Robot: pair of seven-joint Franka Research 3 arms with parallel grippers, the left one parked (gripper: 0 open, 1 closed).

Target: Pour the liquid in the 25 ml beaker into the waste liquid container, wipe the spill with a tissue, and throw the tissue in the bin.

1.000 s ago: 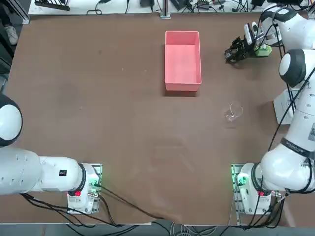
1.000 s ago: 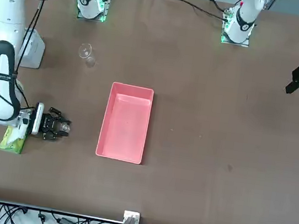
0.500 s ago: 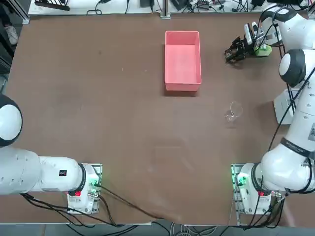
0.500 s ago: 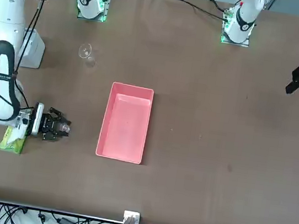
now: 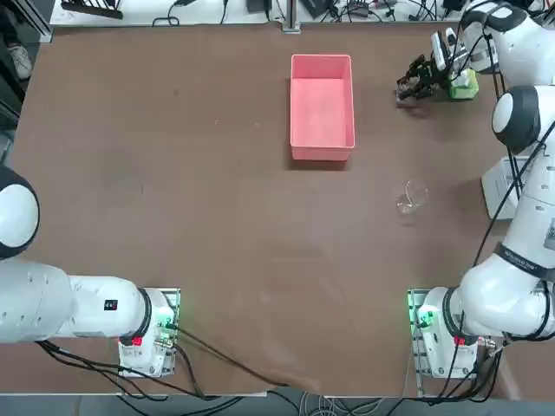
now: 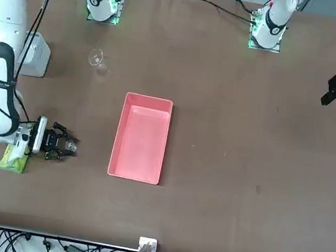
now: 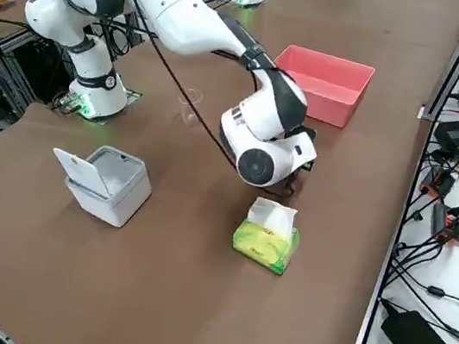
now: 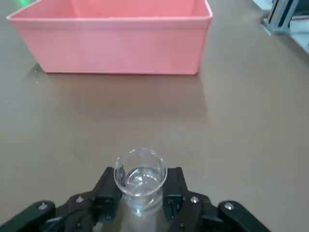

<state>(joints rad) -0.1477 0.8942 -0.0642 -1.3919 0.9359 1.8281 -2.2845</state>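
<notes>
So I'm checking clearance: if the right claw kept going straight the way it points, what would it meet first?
Probably the table top. The right claw, shut on the 25 ml beaker, points down at a slant toward the tray's side wall, with only bare table between. How far off is unclear.

The flat desk (image 5: 173, 173) is plain matte brown, without pattern. On it, the rectangular plastic tray (image 5: 322, 104) is solid pink inside and out. Beside the tray, the black two-finger right hand (image 8: 141, 195) clasps the tiny clear glass 25 ml beaker (image 8: 140, 178), colourless with clear liquid. Further from the tray, the soft tissue pack (image 7: 265, 237) is yellow-green with white paper on top, and the small square lidded bin (image 7: 109, 183) is pale grey-white.
</notes>
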